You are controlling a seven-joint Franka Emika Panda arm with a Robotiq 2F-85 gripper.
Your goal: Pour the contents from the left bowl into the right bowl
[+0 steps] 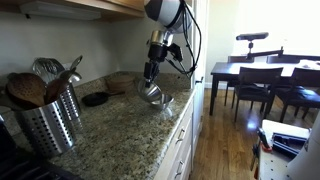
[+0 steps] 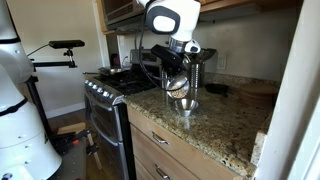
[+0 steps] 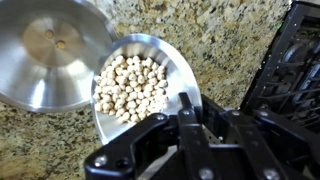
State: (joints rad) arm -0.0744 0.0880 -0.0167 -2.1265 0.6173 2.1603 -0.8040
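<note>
My gripper [image 3: 196, 112] is shut on the near rim of the right bowl [image 3: 140, 85], a shiny steel bowl full of pale chickpeas. It holds the bowl tilted, with the far rim over the left bowl [image 3: 45, 55]. The left bowl sits on the granite counter and holds a couple of chickpeas. In an exterior view the held bowl [image 2: 177, 87] hangs tilted just above the left bowl [image 2: 186, 104]. In an exterior view the gripper [image 1: 150, 74] and the held bowl [image 1: 150, 93] show at the counter's far end; I can make out the left bowl there.
A perforated steel utensil holder [image 1: 45, 118] with wooden spoons stands near the camera. A flat black dish [image 1: 96, 99] lies by the wall. A black stove [image 2: 108, 92] adjoins the counter; its grate [image 3: 290, 60] shows beside the bowls. The counter edge [image 1: 185, 110] is close.
</note>
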